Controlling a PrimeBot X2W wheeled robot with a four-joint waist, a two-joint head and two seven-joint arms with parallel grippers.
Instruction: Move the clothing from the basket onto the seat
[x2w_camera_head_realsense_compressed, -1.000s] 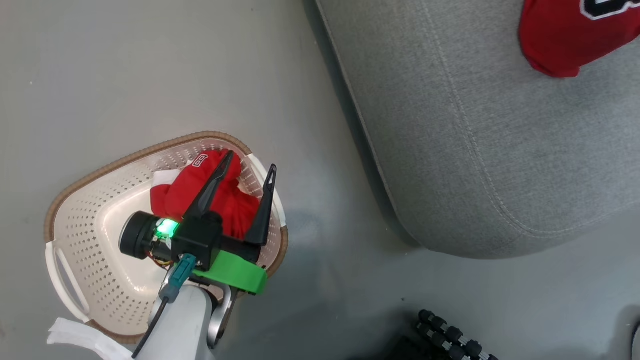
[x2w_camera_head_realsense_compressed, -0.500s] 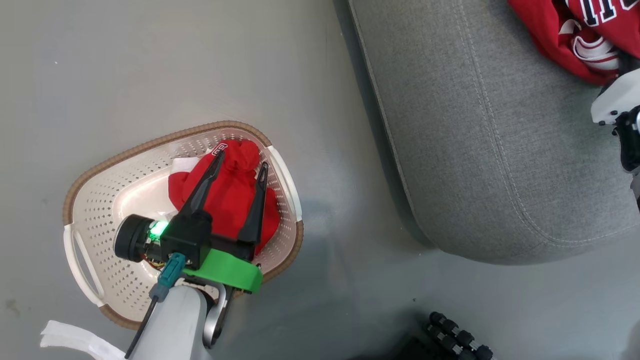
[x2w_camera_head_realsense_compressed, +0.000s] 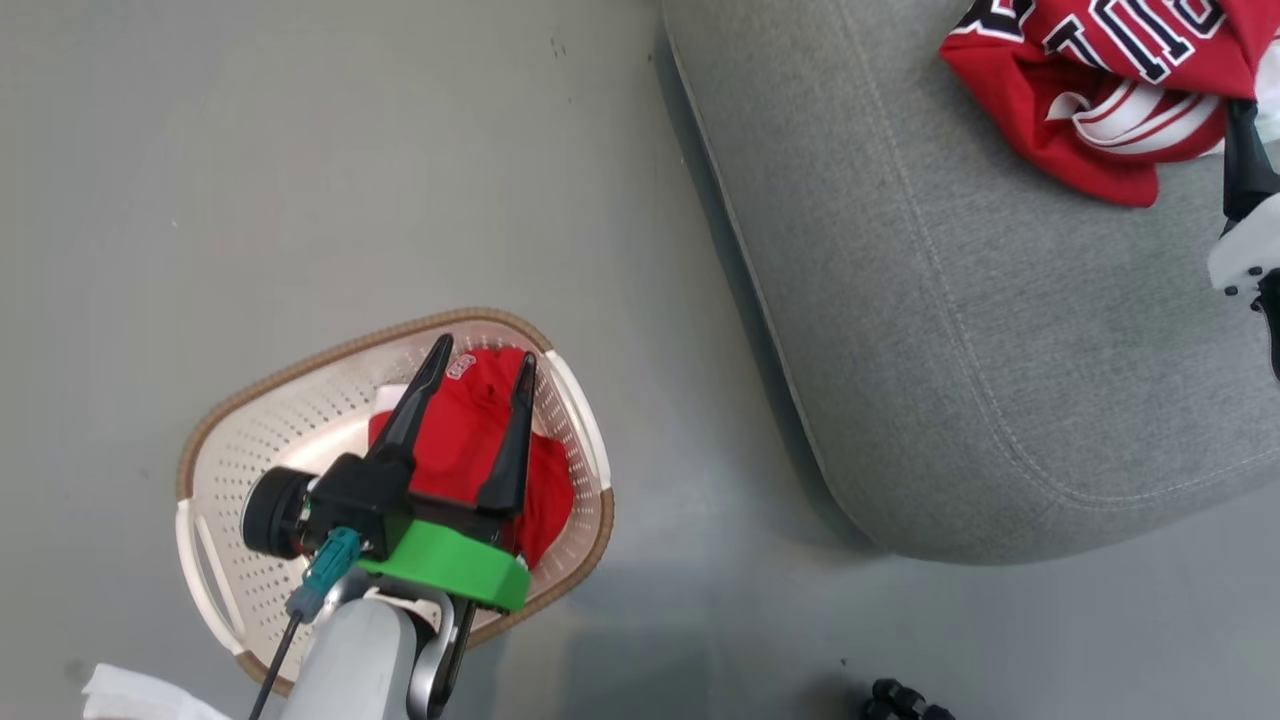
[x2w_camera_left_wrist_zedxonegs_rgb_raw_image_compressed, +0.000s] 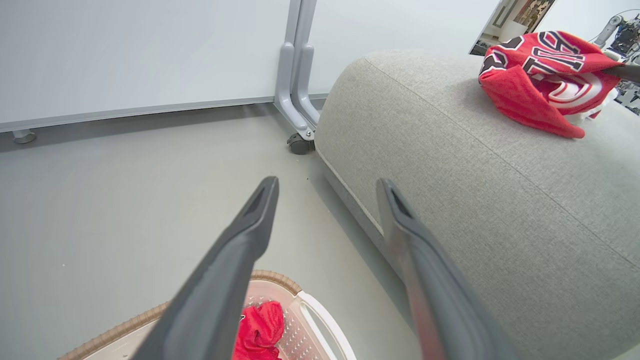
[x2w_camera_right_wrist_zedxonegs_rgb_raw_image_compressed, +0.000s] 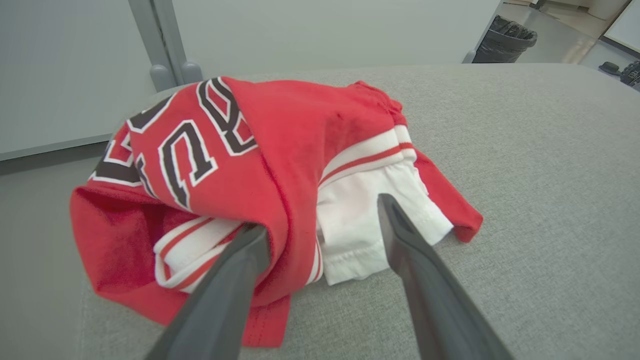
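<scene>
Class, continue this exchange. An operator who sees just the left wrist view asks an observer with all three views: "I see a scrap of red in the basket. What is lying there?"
Observer: One bunched red jersey, at the end of the basket nearer the seat, below the open left tool.
Operator: Is the right tool gripping the other jersey?
Observer: No. The right tool is open, one fingertip tucked under a fold of the jersey on the seat.
Operator: Anything beyond the seat?
Observer: A black bin stands past its far edge.
</scene>
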